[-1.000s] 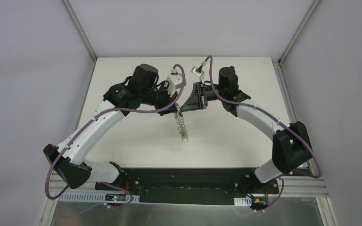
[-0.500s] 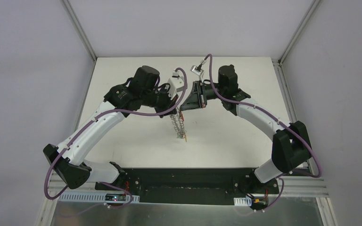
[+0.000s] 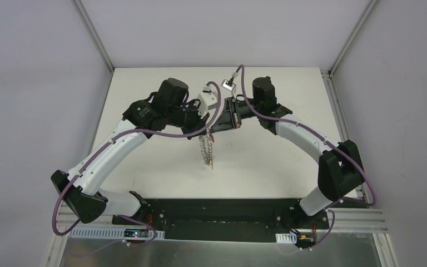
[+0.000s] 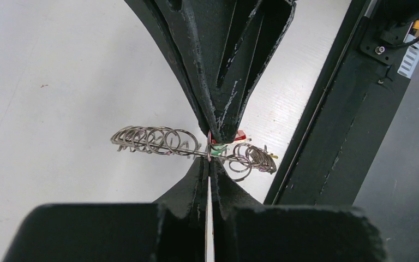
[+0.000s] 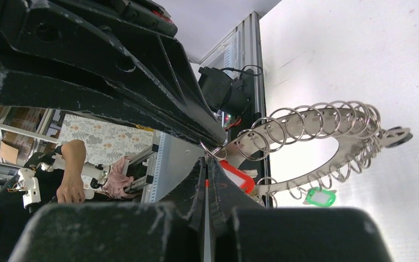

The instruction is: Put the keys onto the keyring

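- Top external view: purple cables (image 3: 144,132) run along both arms. A white block (image 3: 207,100) on the left wrist crowds the spot where the arms meet, above the middle of the table (image 3: 144,167).
- Right wrist view: a person (image 5: 72,188) shows beyond the table's edge, forearm, hand and dark clothing.
- Left end effector (image 4: 210,164) is pressed together, pinching a thin wire loop of the keyring (image 4: 153,141).
- Right end effector (image 5: 207,164) is also pressed together. It meets the left tip to tip beside the red key (image 5: 239,177); what it nips I cannot tell.
- Keyring hangs clear of the table, trailing toward the near edge, and the green key (image 5: 319,196) dangles from a rim loop.
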Tool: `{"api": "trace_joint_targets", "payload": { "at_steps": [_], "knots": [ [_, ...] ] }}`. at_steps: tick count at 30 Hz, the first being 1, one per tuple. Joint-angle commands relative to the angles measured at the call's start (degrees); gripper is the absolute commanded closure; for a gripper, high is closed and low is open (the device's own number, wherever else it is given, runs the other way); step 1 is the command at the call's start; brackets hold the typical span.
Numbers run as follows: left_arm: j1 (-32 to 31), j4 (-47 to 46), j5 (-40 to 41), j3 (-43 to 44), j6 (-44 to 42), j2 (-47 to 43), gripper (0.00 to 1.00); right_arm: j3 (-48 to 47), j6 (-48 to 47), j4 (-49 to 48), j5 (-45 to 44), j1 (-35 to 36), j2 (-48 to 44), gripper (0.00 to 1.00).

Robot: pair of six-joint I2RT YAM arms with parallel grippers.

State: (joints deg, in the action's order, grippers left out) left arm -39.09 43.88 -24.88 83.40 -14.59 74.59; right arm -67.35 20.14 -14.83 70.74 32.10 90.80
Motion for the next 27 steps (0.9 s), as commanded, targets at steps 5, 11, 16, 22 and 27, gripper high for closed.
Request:
{"api": "trace_joint_targets", "payload": {
  "at_steps": [5, 11, 16, 22, 27],
  "knots": [
    [-1.16, -2.3, -0.77, 0.08, -1.14, -2.49, 1.0, -2.63, -2.85, 2.08, -2.1, 0.24, 0.97, 1.0],
    [-1.24, -2.14, -1.23, 0.12, -1.66, -2.59, 1.0, -3.7, -4.68, 5.65, -4.46, 0.25, 1.3, 1.0],
    [-1.63, -1.51, -1.3, 0.01, -3.05, -2.64, 1.0, -4.53, -4.75, 6.79, -5.48, 0.37, 1.73, 1.0],
    [-2.36, -0.67, -1.37, -0.03, -4.7, -2.74, 1.0, -5.06, -4.97, 7.63, -6.07, 0.71, 2.06, 1.0],
    [-2.83, -0.14, -0.88, 0.18, -5.63, -2.68, 1.0, -5.54, -6.28, 9.59, -7.05, 0.99, 2.1, 1.0]
  ]
}}
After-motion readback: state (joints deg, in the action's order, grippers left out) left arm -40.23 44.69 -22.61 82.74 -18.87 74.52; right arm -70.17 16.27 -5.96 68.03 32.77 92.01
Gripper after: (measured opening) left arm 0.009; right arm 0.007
